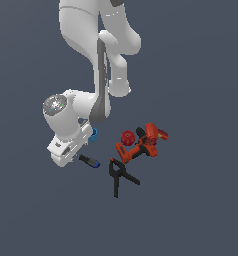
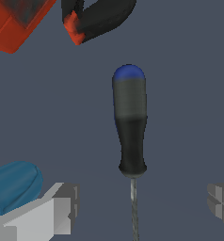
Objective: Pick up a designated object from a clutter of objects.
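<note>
The screwdriver (image 1: 89, 161) lies flat on the grey floor, with a black handle (image 2: 129, 122), a blue end cap and a thin metal shaft (image 2: 133, 207). My gripper (image 1: 66, 156) hangs low over its shaft end. In the wrist view the gripper (image 2: 142, 202) is open. Its two grey fingers (image 2: 57, 207) stand on either side of the shaft, well apart from it, and hold nothing. The shaft's tip is out of view.
A small blue cup (image 1: 93, 134) sits close beside one finger, and also shows in the wrist view (image 2: 12, 188). A black spring clamp (image 1: 118, 175) lies just past the handle's blue cap. A red-orange drill (image 1: 143, 142) and a red knob (image 1: 127, 137) lie further toward the exterior view's right.
</note>
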`<state>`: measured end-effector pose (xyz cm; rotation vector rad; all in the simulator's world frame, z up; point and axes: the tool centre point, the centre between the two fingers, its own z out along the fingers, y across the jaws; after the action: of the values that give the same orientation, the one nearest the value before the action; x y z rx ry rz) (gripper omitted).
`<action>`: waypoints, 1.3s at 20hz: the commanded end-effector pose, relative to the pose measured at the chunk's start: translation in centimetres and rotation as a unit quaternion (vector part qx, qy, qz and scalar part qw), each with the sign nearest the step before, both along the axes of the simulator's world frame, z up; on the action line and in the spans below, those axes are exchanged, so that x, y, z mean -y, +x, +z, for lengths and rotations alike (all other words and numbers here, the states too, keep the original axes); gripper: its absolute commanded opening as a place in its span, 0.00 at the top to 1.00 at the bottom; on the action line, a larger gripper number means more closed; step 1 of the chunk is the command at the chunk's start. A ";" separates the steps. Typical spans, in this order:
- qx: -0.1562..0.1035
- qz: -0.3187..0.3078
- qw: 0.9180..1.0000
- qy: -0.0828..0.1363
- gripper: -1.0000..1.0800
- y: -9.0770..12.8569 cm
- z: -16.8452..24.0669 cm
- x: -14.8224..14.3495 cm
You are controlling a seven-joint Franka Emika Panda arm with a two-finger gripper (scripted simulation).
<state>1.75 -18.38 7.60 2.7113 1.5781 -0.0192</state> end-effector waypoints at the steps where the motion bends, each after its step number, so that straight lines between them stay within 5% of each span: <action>1: 0.002 0.014 1.000 0.002 0.04 -0.1 -0.5 0.3; 26: 0.004 0.028 1.000 0.005 0.04 -0.2 -6.1 0.6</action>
<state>1.95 -19.22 2.35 2.6631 1.6468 0.0104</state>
